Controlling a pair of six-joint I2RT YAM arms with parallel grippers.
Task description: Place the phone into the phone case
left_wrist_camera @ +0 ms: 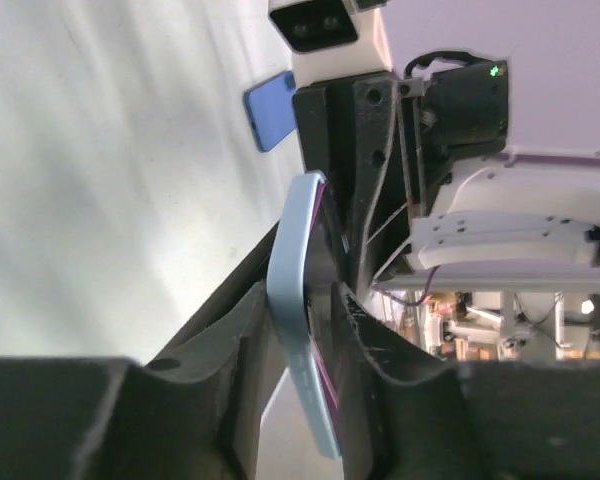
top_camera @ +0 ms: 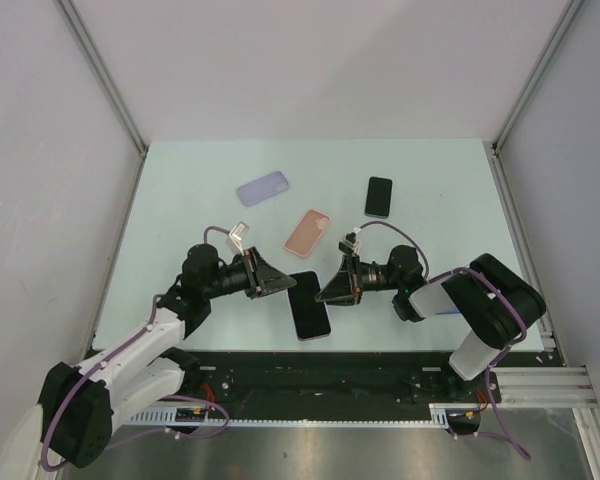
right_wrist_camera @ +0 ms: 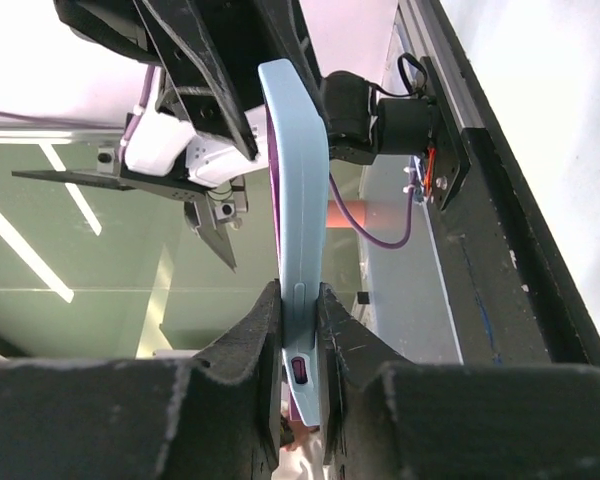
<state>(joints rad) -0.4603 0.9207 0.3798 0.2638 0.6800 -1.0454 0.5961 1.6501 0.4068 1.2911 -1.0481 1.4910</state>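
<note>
Blue-cased phone (top_camera: 309,305), pinched edgewise — right tool (right_wrist_camera: 298,300)

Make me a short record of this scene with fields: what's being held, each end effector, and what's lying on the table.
Held item: cased phone, light blue case, in the right arm
Left end effector: opening around the cased phone
Right end effector: closed on the cased phone
On table: lavender case, pink case, black phone

You see a lavender case (top_camera: 262,188) lying toward the back of the pale green table (top_camera: 180,200), with a pink case (top_camera: 307,232) nearer, to its right. A black phone (top_camera: 378,196) lies apart, further right.
</note>
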